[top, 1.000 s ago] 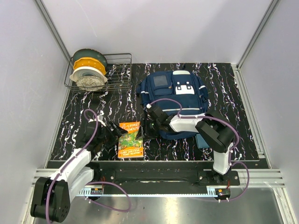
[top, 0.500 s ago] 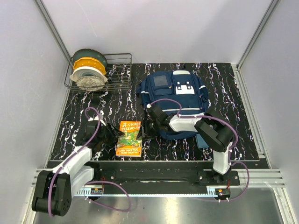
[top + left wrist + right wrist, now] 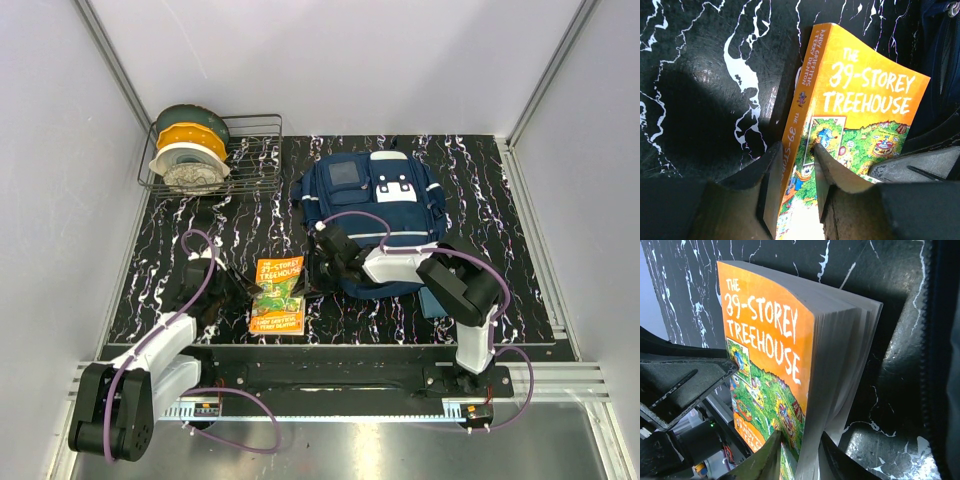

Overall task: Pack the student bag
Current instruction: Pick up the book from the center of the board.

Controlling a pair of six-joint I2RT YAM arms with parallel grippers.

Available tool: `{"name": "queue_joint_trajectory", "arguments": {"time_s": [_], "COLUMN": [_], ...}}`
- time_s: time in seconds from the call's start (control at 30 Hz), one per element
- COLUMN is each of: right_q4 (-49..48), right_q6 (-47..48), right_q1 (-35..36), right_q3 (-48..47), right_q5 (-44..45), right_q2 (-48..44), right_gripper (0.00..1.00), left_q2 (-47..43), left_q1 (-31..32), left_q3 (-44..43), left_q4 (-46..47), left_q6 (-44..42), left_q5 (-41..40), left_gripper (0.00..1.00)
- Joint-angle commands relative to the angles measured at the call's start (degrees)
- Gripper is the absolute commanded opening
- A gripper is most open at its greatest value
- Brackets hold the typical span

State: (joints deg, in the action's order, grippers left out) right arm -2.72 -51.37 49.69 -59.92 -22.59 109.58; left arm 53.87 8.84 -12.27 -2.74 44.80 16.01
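Observation:
An orange paperback, "The 39-Storey Treehouse" (image 3: 279,296), lies on the black marbled table just left of the student bag (image 3: 375,205), a navy backpack with white patches. My left gripper (image 3: 238,293) is shut on the book's spine edge; the left wrist view shows the fingers (image 3: 769,185) pressed either side of the book (image 3: 865,110). My right gripper (image 3: 314,275) is shut on the page edge, its fingers (image 3: 836,460) clamping the book (image 3: 770,355) from cover to back. The bag's navy fabric (image 3: 946,340) fills the right edge of that view.
A wire dish rack with plates and bowls stands at the back left. A small teal-blue pouch (image 3: 432,303) lies by the right arm, partly hidden. Grey walls enclose the table on three sides.
My left gripper slid in and closed on the book's spine edge. The right gripper tightened on the page edge. The book shifted slightly and squared up.

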Motion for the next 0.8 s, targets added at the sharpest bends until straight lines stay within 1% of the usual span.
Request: {"name": "queue_joint_trajectory", "arguments": {"time_s": [0.0,0.03,0.13,0.17,0.2,0.23,0.27,0.3,0.37,0.4,0.43,0.5,0.53,0.63,0.77], "right_q4": [-12.58,-11.88,-10.99,-10.73,-10.12,-9.59,-9.32,-9.41,-9.76,-10.02,-10.63,-13.43,-13.97,-14.86,-11.44], "right_q6": [-2.68,-2.42,-1.89,-1.45,-1.19,-0.66,0.21,0.66,2.15,2.24,2.24,1.28,1.02,0.31,1.18], "right_q1": [0.84,0.76,0.85,0.76,0.84,0.85,0.85,0.93,0.76,0.76,0.76,0.85,0.76,0.84,0.76], "right_q3": [-2.92,-3.09,-3.36,-3.36,-3.19,-3.10,-2.84,-1.96,-0.47,0.06,0.68,3.05,3.66,5.60,6.05], "right_q5": [-0.09,0.17,0.96,1.06,1.23,1.67,2.19,2.72,2.99,3.08,3.08,2.64,2.64,2.72,5.27], "right_q2": [-1.38,-1.47,-1.82,-2.17,-2.35,-2.88,-4.10,-4.98,-7.71,-8.76,-10.68,-12.63,-14.29,-17.11,-17.82], "right_gripper": [0.35,0.28,0.00,0.00,0.00,0.00,0.00,0.00,0.00,0.00,0.00,0.00,0.00,0.00,0.00], "left_q2": [0.01,-0.08,-0.34,-0.78,-1.22,-1.65,-2.79,-3.32,-5.34,-6.13,-6.75,-8.07,-8.16,-7.46,-6.93], "left_q1": [1.62,1.62,1.71,1.62,1.62,1.62,1.70,1.62,1.62,1.53,1.53,1.53,1.53,1.44,1.18], "left_q3": [-1.53,-1.61,-1.79,-1.88,-2.05,-3.10,-3.98,-5.21,-10.04,-11.62,-14.77,-17.51,-20.13,-24.45,-25.96], "left_q4": [2.57,2.57,2.57,2.57,2.22,1.52,-1.27,-3.74,-10.40,-12.09,-13.59,-15.89,-16.32,-17.73,-17.47], "left_q6": [1.88,1.87,1.87,1.87,1.79,1.18,0.65,-1.27,-3.39,-5.23,-6.03,-8.39,-9.02,-10.60,-10.70], "left_q5": [11.76,11.76,11.85,11.68,11.15,10.45,9.57,6.69,2.99,-0.51,-2.02,-4.05,-4.32,-4.32,-3.27], "left_gripper": [0.23,0.23,0.22,0.24,0.28,0.39,0.65,0.76,0.87,0.97,0.99,0.99,0.99,0.99,0.99]}}
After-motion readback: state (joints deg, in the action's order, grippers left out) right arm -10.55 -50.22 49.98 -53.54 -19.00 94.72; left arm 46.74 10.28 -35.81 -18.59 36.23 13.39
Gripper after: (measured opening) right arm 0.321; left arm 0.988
